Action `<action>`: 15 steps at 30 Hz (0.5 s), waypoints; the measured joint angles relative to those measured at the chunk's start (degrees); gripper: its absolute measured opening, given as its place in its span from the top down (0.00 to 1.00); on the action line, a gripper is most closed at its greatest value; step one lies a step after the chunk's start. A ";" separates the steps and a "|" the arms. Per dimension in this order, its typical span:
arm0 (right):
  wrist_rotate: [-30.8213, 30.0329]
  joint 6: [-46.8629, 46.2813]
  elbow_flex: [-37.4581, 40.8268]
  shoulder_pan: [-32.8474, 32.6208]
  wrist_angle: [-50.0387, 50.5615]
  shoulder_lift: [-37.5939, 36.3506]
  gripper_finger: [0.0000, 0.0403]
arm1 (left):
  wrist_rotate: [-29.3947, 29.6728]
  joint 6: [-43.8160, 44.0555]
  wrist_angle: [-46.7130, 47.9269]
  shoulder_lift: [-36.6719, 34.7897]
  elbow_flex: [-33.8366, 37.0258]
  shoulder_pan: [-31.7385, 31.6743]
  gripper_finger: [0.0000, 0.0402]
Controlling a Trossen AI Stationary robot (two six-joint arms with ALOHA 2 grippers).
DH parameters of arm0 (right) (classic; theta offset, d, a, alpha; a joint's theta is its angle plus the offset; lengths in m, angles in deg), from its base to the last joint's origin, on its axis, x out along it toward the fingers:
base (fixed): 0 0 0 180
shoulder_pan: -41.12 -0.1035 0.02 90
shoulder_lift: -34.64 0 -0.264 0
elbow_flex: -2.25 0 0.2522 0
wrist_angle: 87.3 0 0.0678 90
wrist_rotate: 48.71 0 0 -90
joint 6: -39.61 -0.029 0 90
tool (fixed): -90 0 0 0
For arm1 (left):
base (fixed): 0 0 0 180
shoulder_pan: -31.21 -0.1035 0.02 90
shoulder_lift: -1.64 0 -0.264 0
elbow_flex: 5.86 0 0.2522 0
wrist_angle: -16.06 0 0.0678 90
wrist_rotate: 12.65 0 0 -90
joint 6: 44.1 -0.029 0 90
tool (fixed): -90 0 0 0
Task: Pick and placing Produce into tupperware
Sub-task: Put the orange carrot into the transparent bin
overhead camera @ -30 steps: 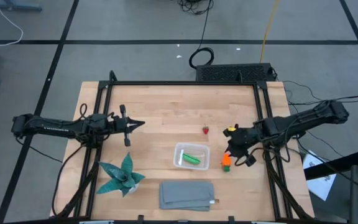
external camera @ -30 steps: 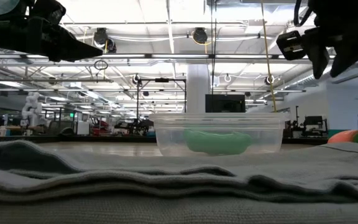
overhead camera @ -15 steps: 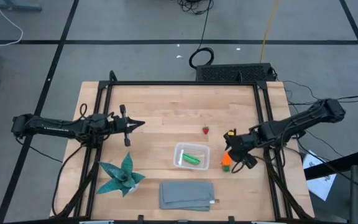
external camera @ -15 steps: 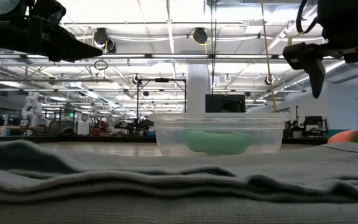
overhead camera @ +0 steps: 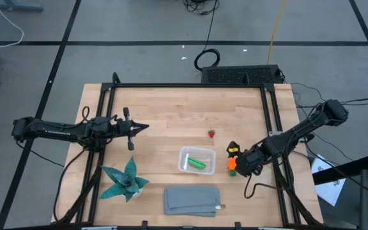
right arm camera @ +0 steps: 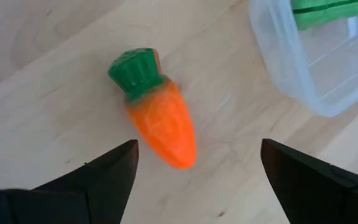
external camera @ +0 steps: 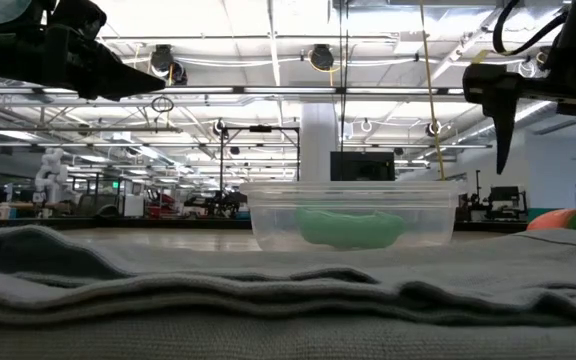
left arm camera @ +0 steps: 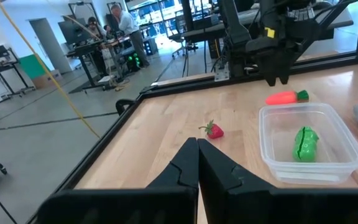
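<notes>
Carrot loose on wood beside tupperware; right gripper spread wide above it, empty; pod inside; left gripper pinched closed, empty.

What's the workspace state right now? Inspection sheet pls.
Surface: wooden table, bare boards.
Job's things: green pod inside tupperware; carrot on the wood beside it; strawberry loose.
Clutter: teal leaf plant, grey cloth.
Grippers: right tool open above carrot; left tool shut, parked at left.
Cables: black coil on floor.
Surroundings: people at benches far behind.
</notes>
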 joint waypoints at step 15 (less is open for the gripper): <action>0.08 2.06 3.88 -0.80 -4.98 1.08 0.19 | 0.02 0.07 1.05 0.00 0.00 0.00 1.00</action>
